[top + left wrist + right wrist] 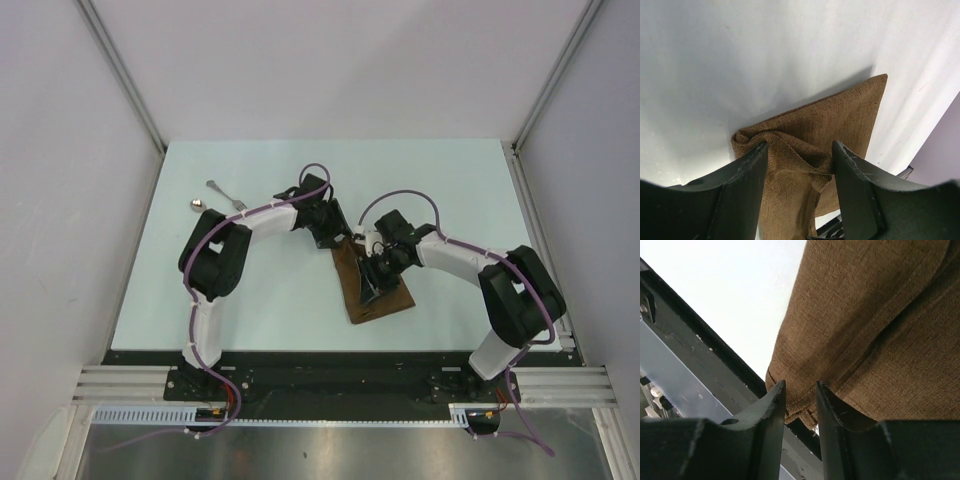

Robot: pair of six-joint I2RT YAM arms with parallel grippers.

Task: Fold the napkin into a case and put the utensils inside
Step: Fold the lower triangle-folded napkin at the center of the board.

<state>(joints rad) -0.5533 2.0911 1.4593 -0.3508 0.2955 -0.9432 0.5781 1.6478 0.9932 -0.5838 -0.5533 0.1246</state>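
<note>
Two arms are meeting over one brown napkin [388,302] in the top external view. It is lying as a folded, roughly rectangular pad on the pale mint table [250,290]. The left gripper [335,237] is bearing on the napkin's far corner and the right gripper [368,288] is reaching over its middle; jaw positions cannot be told from this height. The fork [228,195] and the spoon [198,205] are lying side by side on the bare surface, well apart from the napkin, beyond it and to its left. White panels are enclosing the table on three sides, and a dark strip with a metal rail [330,385] is running along the edge nearer than the napkin.

Left wrist view: the left gripper [800,147] is holding its jaws spread, and a puckered ridge of the napkin [840,120] is filling the gap and touching both inner faces. One flat corner is pointing away from the fingers [745,190] across the white surface.

Right wrist view: the right gripper [799,387] is holding its jaws nearly together, hovering over the layered edge of the napkin [875,325]. Only this view is showing the stacked folds at that edge, and the table's dark border [705,347] lying just beside it. Neither wrist view is taking in the utensils.
</note>
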